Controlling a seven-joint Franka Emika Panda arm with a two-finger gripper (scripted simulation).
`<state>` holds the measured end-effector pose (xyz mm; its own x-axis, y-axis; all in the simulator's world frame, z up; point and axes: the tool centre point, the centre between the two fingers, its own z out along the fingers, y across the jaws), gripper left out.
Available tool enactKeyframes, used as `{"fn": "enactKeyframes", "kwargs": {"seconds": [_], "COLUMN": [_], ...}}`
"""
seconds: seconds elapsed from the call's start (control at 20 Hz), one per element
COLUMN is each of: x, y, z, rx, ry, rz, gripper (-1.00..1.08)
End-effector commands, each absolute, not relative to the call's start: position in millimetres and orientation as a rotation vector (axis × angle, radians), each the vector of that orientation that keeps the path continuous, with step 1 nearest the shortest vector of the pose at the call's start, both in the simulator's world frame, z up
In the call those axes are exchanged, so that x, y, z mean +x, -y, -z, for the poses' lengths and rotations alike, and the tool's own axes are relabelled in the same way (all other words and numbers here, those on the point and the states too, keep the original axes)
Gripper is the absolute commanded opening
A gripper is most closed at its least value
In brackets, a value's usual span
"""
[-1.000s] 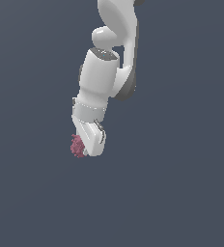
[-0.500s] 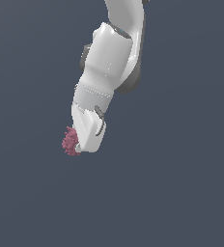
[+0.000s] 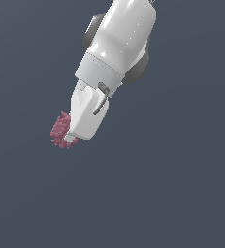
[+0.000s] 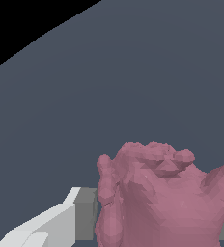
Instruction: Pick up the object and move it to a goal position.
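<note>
The object [image 3: 61, 131] is a small dark pink knobbly clump. It sits at the tip of my white gripper [image 3: 73, 138] in the exterior view, sticking out towards that view's left, partly hidden by the hand. In the wrist view the clump [image 4: 162, 198] fills the space between the fingers, and a white finger with a grey pad [image 4: 85, 212] presses against its side. The gripper is shut on the object and holds it above the grey floor [image 3: 182, 193].
The white arm [image 3: 121, 38] reaches down from the top of the exterior view. A plain dark grey floor lies all around. A black area [image 4: 17, 24] shows beyond the floor's edge in the wrist view.
In the exterior view the gripper has moved up and a little left, the arm above it up and to the right, and both look larger, closer to the camera. The object has stayed in the gripper's hold throughout.
</note>
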<state>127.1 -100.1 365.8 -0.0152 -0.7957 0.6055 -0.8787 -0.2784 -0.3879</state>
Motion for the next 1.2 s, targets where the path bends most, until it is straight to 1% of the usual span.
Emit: {"fn": "enactKeyframes", "kwargs": {"seconds": [0.0,0.35,0.65,0.9,1.15], "x": [129,131,130,129,129], "y": [99,93,88,86,86], "z": [-387,-441,-474,-488,-489], "rx": [2.058,1.878,1.76,1.705,1.699], "ry": [1.846,1.907,1.939,1.952,1.953], "rz": [-1.234,-1.374,-1.453,-1.487,-1.488], "gripper": [-1.0,-1.0,-1.0,-1.0,-1.0]}}
